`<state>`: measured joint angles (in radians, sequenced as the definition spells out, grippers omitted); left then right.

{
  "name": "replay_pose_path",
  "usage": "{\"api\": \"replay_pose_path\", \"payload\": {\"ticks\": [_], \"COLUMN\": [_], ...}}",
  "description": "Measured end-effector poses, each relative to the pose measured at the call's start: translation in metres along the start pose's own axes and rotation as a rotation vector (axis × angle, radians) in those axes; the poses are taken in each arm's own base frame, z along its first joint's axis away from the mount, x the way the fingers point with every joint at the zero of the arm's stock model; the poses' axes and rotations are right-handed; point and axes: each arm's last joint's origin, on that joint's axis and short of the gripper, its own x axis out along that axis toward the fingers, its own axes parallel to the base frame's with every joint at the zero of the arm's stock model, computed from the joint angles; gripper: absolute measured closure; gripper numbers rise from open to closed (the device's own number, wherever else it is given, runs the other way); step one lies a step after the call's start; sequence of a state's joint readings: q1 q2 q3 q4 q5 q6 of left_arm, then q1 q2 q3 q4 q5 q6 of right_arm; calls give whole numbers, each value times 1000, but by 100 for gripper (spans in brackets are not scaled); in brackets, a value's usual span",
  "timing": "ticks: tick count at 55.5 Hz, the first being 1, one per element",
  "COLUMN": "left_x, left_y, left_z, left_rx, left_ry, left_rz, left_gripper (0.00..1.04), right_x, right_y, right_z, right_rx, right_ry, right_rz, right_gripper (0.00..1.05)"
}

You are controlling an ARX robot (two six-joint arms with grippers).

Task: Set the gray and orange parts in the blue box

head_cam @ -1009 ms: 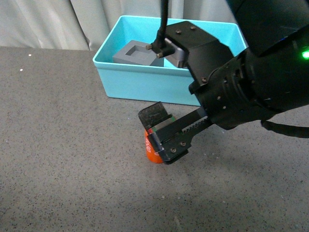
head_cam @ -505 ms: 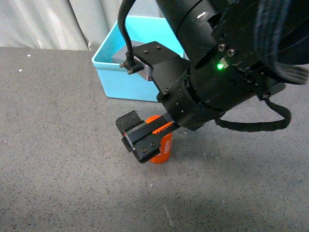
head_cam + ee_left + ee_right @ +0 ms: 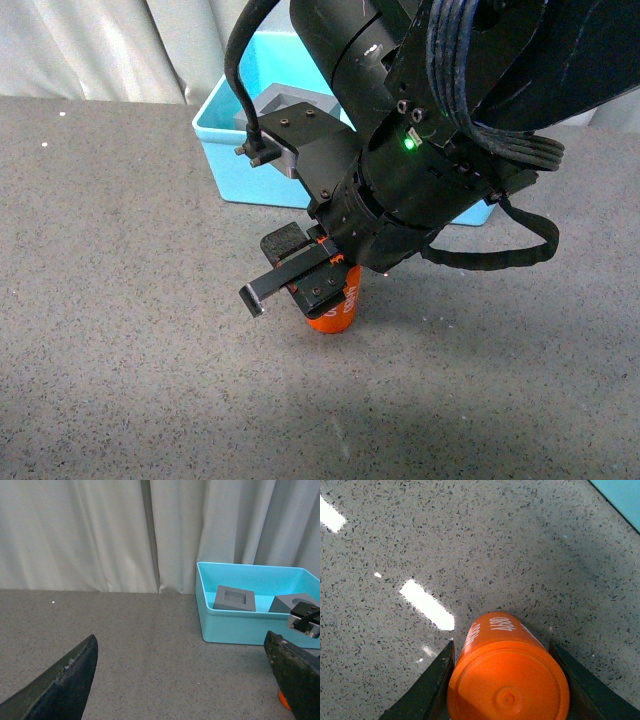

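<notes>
Front view: the right arm fills the middle and hides most of the blue box (image 3: 232, 160). The right gripper (image 3: 272, 270) reaches down to the desk (image 3: 120, 320), just before the box, its jaws grasping the orange cylinder (image 3: 337, 305).

Left wrist view: a square-recess gray cube (image 3: 235, 598) and a second gray cube (image 3: 291, 603) lie inside the box. The left gripper (image 3: 177, 680) has its jaws released, wide apart.

Right wrist view: the jaws touch both sides of the cylinder.

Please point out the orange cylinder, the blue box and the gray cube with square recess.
orange cylinder (image 3: 507, 687): right wrist view, on its round end face.
blue box (image 3: 240, 627): left wrist view, on its front wall.
gray cube with square recess (image 3: 235, 597): left wrist view, on the recess floor.
</notes>
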<state>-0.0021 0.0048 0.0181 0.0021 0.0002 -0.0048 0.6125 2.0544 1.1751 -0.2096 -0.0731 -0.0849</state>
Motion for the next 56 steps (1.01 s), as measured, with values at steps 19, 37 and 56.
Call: {"api": "replay_pose_path", "payload": {"ticks": [19,37,56], "left_x": [0,0,0], "left_y": [0,0,0], "left_z": [0,0,0], "left_rx": [0,0,0], "left_ry": [0,0,0], "left_rz": [0,0,0], "left_gripper": [7,7,7], "right_x": [-67,-96,-48], "right_y": [-37,-84,-100], "right_z": [21,66,96], "right_rx": [77,147,174], "right_ry": [-193,-357,-298], "right_rz": [-68,-150,-116], "right_gripper": [60,60,60]}}
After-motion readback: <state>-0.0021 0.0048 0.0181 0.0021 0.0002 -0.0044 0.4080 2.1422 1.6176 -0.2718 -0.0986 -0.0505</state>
